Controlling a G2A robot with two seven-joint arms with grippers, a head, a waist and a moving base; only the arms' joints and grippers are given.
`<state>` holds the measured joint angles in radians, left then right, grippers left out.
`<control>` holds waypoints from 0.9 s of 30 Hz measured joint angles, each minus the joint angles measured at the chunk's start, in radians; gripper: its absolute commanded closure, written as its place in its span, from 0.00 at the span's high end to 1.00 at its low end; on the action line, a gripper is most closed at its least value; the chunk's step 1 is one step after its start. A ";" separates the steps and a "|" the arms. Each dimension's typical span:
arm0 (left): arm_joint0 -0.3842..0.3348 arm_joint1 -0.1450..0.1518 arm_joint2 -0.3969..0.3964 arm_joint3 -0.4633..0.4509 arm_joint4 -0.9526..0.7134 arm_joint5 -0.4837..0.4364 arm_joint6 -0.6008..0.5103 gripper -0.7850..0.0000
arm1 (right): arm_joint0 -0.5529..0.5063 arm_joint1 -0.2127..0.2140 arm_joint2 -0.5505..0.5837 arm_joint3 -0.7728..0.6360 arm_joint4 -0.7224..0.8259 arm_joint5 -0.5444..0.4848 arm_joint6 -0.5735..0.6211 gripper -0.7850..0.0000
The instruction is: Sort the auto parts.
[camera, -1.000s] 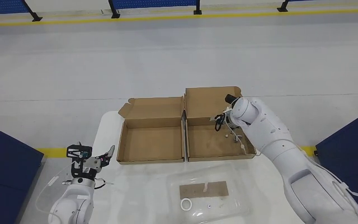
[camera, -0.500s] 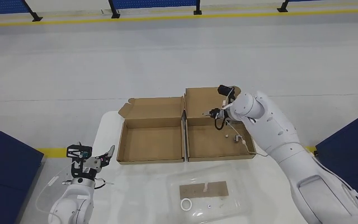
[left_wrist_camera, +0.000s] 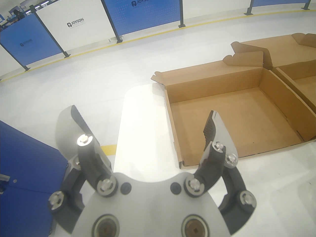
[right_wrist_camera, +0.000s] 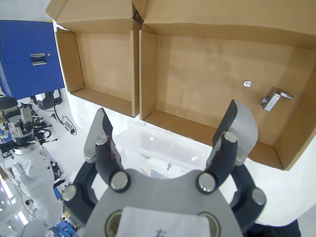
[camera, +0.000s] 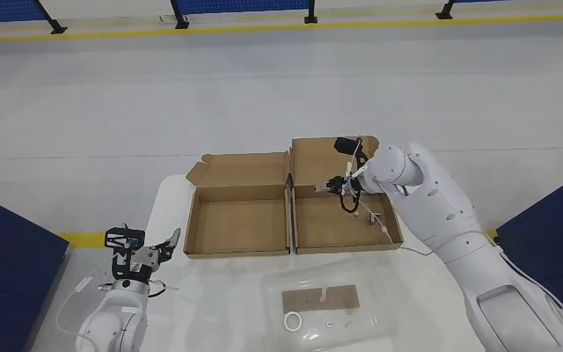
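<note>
My right gripper (right_wrist_camera: 167,119) hangs open and empty above the right cardboard box (right_wrist_camera: 293,134); from the top it is over that box's back edge, left of the middle. On the box floor lie a bent metal bracket (right_wrist_camera: 275,98) and a small round nut (right_wrist_camera: 247,83). The left cardboard box (camera: 237,224) has a bare floor (left_wrist_camera: 234,114). My left gripper (left_wrist_camera: 143,117) is open and empty, at the table's left edge (camera: 148,246), well short of the left box.
A clear plastic tray (camera: 369,330) sits on the table in front of the boxes, holding a white ring (camera: 293,321), a cardboard piece (camera: 321,297) and small bits. Both box lids stand open at the back. A blue cabinet (right_wrist_camera: 29,57) stands beside the table.
My right gripper has moved up and a little to the left and turned slightly. The left arm has stayed still.
</note>
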<state>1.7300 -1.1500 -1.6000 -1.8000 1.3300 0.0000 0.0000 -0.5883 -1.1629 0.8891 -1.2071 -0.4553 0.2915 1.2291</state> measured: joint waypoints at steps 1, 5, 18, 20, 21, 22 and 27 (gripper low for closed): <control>0.000 0.000 0.000 0.000 0.000 0.000 0.000 1.00 | 0.000 0.004 0.003 -0.020 0.004 -0.046 0.020 1.00; 0.000 0.000 0.000 0.000 0.000 0.000 0.000 1.00 | 0.016 0.024 0.022 -0.096 -0.003 -0.252 0.177 1.00; 0.000 0.000 0.000 0.000 0.000 0.000 0.000 1.00 | 0.017 0.053 -0.019 -0.206 -0.022 -0.433 0.307 1.00; 0.000 0.000 0.000 0.000 0.000 0.000 0.000 1.00 | 0.016 0.053 -0.019 -0.206 -0.022 -0.433 0.307 1.00; 0.000 0.000 0.000 0.000 0.000 0.000 0.000 1.00 | 0.016 0.053 -0.019 -0.206 -0.023 -0.433 0.307 1.00; 0.000 0.000 0.000 0.000 0.000 0.000 0.000 1.00 | 0.013 0.053 -0.025 -0.213 -0.029 -0.439 0.307 1.00; 0.000 0.000 0.000 0.000 0.000 0.000 0.000 1.00 | 0.048 0.066 -0.179 -0.301 -0.028 -0.575 0.307 1.00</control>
<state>1.7300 -1.1500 -1.6000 -1.8000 1.3300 0.0000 0.0000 -0.5399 -1.0965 0.7101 -1.5078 -0.4837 -0.2838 1.5359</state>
